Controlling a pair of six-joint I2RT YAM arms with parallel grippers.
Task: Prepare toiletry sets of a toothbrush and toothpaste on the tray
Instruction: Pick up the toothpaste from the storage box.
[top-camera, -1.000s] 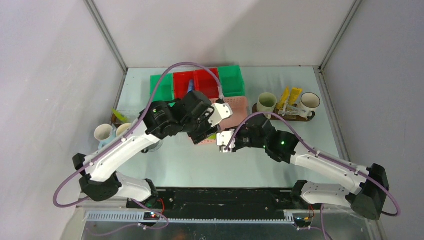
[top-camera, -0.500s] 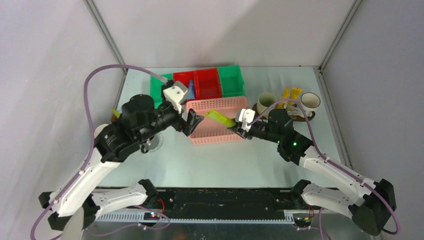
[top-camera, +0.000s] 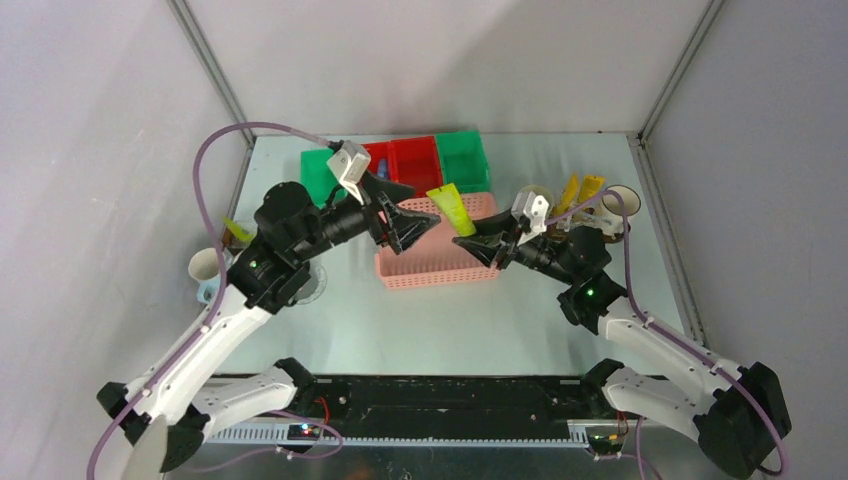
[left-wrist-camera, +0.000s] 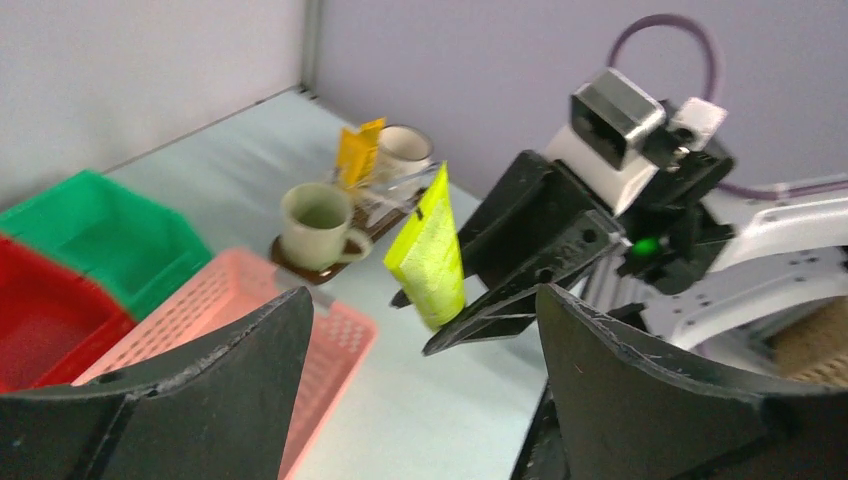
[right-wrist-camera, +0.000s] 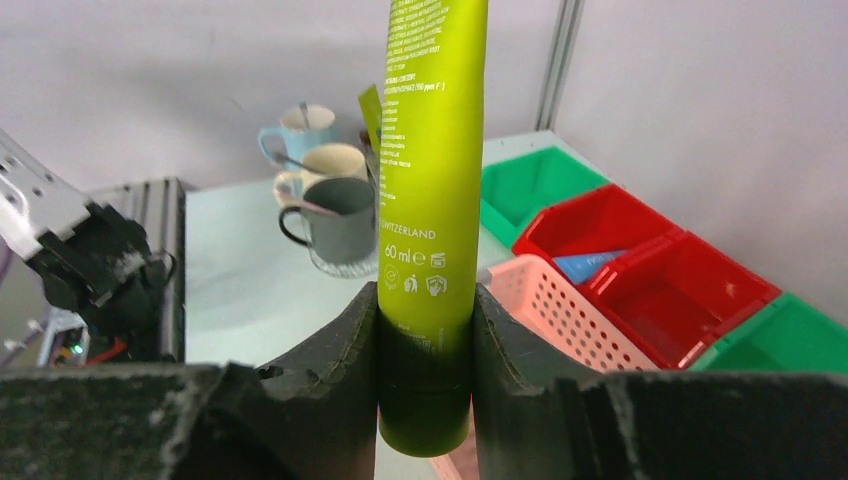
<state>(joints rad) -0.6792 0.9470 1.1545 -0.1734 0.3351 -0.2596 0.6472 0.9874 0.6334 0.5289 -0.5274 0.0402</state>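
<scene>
Mid-desk (top-camera: 430, 330), nearest: right pincer (right-wrist-camera: 425, 340) clamped on the lower end of a yellow-green tube (right-wrist-camera: 432, 180), raised upright near the pink lattice basket (top-camera: 430, 268). Facing it from 9 o'clock, apart from the tube: left pincer (top-camera: 418, 212), spread wide, holding nothing. At 9 o'clock on the desk: dark grey mug (right-wrist-camera: 340, 222), cream mug (right-wrist-camera: 325, 162) and pale blue mug (right-wrist-camera: 300, 125), clustered. At 2 o'clock: wooden tray (left-wrist-camera: 305, 270) carrying a pale mug (left-wrist-camera: 318, 222), a white mug (left-wrist-camera: 402, 150) and yellow tubes (left-wrist-camera: 355, 155) between them. At 12 o'clock, farthest: red bins (top-camera: 415, 165) and green bins (top-camera: 462, 160).
</scene>
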